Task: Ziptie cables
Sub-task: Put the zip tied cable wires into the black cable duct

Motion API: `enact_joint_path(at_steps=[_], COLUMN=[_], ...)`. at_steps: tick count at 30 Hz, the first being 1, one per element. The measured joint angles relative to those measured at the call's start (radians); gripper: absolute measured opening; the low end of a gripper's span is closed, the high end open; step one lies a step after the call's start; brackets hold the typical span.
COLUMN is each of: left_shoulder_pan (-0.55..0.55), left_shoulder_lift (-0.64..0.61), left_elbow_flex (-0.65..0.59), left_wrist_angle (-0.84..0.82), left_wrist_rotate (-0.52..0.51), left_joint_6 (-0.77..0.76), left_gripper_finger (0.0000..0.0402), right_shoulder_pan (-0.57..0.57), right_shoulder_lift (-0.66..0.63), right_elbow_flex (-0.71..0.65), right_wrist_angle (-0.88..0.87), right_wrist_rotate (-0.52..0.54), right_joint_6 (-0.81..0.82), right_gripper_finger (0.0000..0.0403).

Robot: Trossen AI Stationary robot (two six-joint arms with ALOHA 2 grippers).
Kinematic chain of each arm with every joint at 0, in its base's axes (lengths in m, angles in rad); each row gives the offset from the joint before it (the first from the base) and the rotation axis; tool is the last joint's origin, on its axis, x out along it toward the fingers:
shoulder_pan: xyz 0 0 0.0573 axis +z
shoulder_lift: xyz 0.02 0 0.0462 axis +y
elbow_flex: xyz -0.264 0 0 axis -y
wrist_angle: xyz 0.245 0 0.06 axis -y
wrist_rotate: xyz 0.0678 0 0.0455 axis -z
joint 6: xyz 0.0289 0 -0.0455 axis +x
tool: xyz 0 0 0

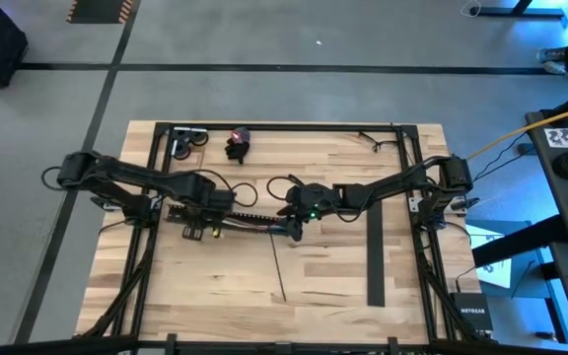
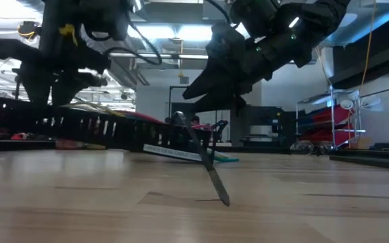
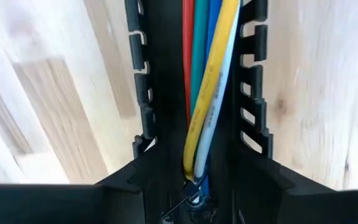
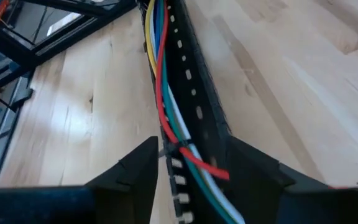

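Observation:
The cables, red, green, blue, yellow and white wires, lie along a long black slotted bar that spans between my two grippers at mid-table. My left gripper is shut on the bar's left end. My right gripper is shut on its right end, with the cables running between its fingers. A thin dark zip-tie strip slants down from the bar beside my right gripper, and its tip rests on the table; it also shows in the high view. My left gripper has the slotted bar's two side walls between its two fingers, at the bar's left end. The fingers point almost straight down. The wires run out from between them; their gathered end is hidden by the gripper. My right gripper has the bar's right end between its two fingers, one on each side wall, with the wires on top. It comes slanting from above and the right, and the fingers lie along the bar. In the low view the bar is held a little above the table.
A second long black bar lies on the table at the right. Small dark parts and a grey tool lie by the far edge. A black frame borders the table. Bare wood shows at the near side.

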Motion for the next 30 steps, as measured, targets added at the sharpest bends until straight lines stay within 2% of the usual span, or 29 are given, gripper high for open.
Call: enact_joint_path(at_steps=[5, 11, 17, 23, 30], left_shoulder_pan=[0.001, 0.005, 0.005, 0.005, 0.005], left_shoulder_lift=[-0.012, 0.006, 0.006, 0.003, 0.007], left_elbow_flex=[-0.001, -0.001, 0.005, 0.065, 0.041], left_wrist_angle=[0.137, 0.222, 0.194, 0.082, 0.211], left_wrist_rotate=[0.068, 0.07, 0.069, 0.047, 0.045], left_joint_6=[-0.004, 0.003, 0.051, 0.135, 0.077], left_gripper_finger=[0.0153, 0.0192, 0.023, 0.0237, 0.0234], right_shoulder_pan=[0.0, 0.0, 0.0, 0.0, 0.0], right_shoulder_lift=[0.0, 0.0, 0.0, 0.0, 0.0], right_elbow_flex=[0.0, 0.0, 0.0, 0.0, 0.0], right_wrist_angle=[-0.007, -0.017, -0.044, -0.073, -0.069], right_wrist_rotate=[0.015, 0.04, 0.042, -0.055, -0.062], right_joint_6=[-0.061, -0.127, -0.163, -0.164, -0.164], right_gripper_finger=[0.0177, 0.0177, 0.0177, 0.0177, 0.0177])
